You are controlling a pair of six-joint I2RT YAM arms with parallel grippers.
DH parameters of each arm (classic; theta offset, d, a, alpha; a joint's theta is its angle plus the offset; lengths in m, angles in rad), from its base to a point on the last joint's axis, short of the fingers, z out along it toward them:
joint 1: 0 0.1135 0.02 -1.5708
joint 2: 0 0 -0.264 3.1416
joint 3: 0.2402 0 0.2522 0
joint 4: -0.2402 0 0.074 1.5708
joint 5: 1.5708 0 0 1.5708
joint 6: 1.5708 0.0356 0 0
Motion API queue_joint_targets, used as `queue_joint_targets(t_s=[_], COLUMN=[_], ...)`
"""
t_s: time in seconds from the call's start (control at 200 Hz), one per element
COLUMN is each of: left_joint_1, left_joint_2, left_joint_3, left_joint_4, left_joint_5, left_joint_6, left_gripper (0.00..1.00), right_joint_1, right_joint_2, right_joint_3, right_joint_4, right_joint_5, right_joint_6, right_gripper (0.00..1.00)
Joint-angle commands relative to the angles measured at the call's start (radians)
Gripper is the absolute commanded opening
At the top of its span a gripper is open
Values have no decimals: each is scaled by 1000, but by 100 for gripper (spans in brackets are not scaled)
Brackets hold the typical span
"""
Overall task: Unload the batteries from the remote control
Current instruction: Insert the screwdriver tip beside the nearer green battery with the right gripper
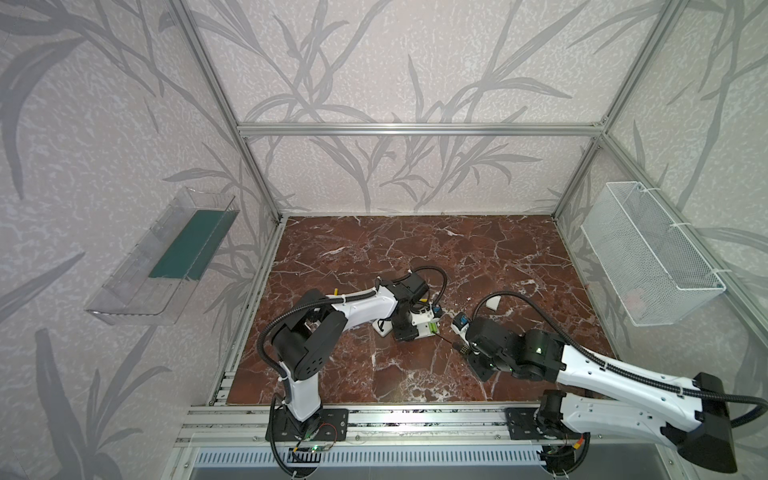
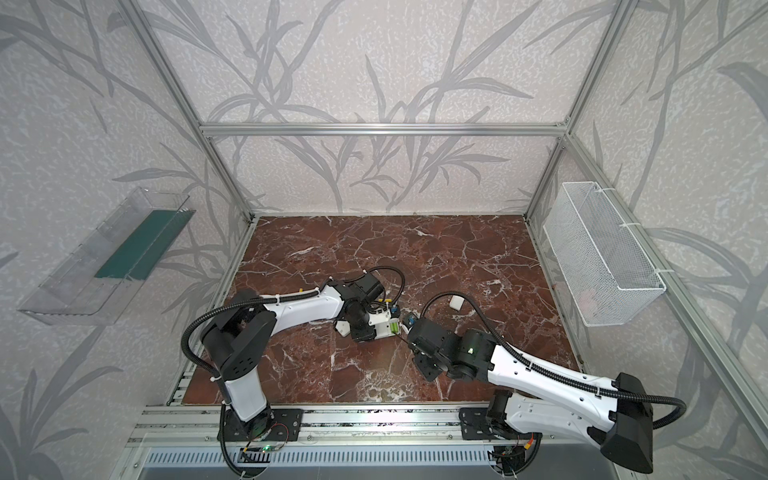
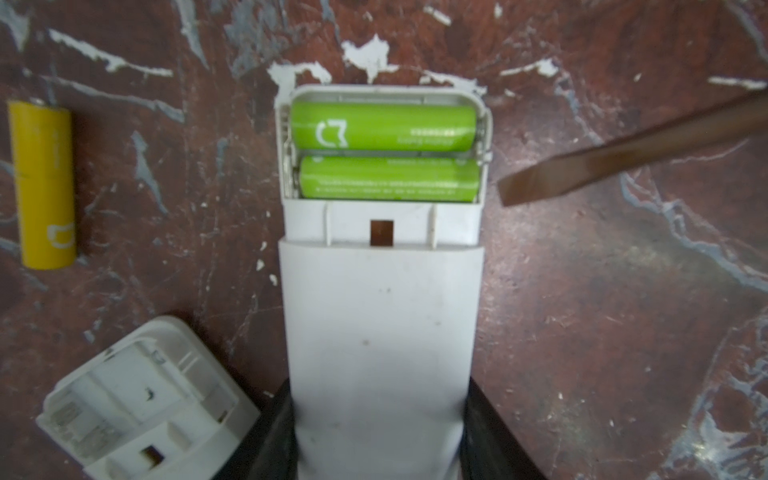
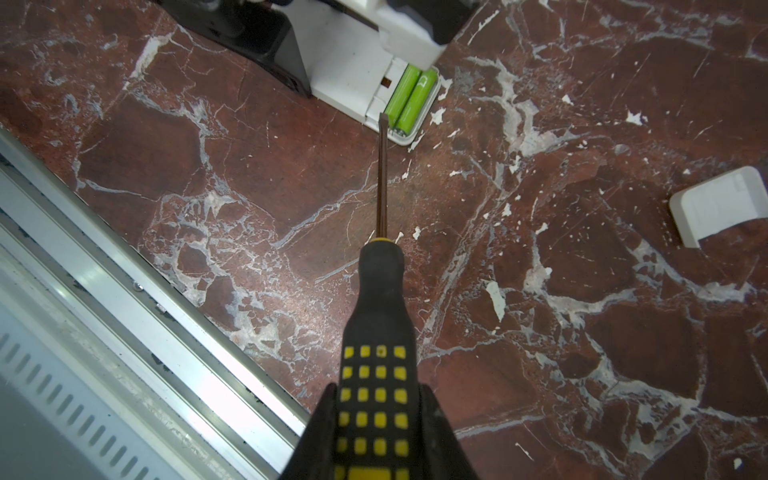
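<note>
Fingers (image 3: 272,440) of the left gripper (image 3: 379,386), black and blunt, are clamped on the long flanks of the remote control (image 3: 380,316). It's a smooth white plastic slab lying back-up on the red-brown, marble-veined tabletop (image 3: 602,332). Its bay is uncovered, and both batteries (image 3: 382,126) sit right there inside: glossy lime-green cylinders, side by side, lying across the remote's width at the end away from the grip.

Over to the right gripper (image 4: 378,415), where black fingers (image 4: 322,432) are closed tight on the screwdriver (image 4: 379,316). It has a rubbery black handle studded with yellow squares, and a thin brown shaft running out to a flat tip. That tip is just beside the remote's bay wall, by the battery ends; touching or not, can't tell.

One yellow battery (image 3: 43,183) lies loose on the marble beside the remote. Near the remote's gripped end sits a white ribbed casing (image 3: 145,407), open and hollow. Well apart from the remote lies a curved white cover (image 4: 723,205).
</note>
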Motion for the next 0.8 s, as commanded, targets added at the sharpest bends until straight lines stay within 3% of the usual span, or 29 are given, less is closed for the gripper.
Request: queue_joint_targets(t_s=[0.0,0.795], left_joint_1=[15,16], left_joint_2=[21,26], left_joint_3=[-34,-28], left_joint_4=[-48,-51], left_joint_5=[-44,-55], left_joint_6=[13,-1], left_gripper=[49,49], right_joint_1=[7,8], right_joint_2=[7,-17], right_joint_3=[0,-63], right_joint_4=[14,78], right_joint_5=[10,-21], right_joint_6=[19,39], right_gripper=[0,0])
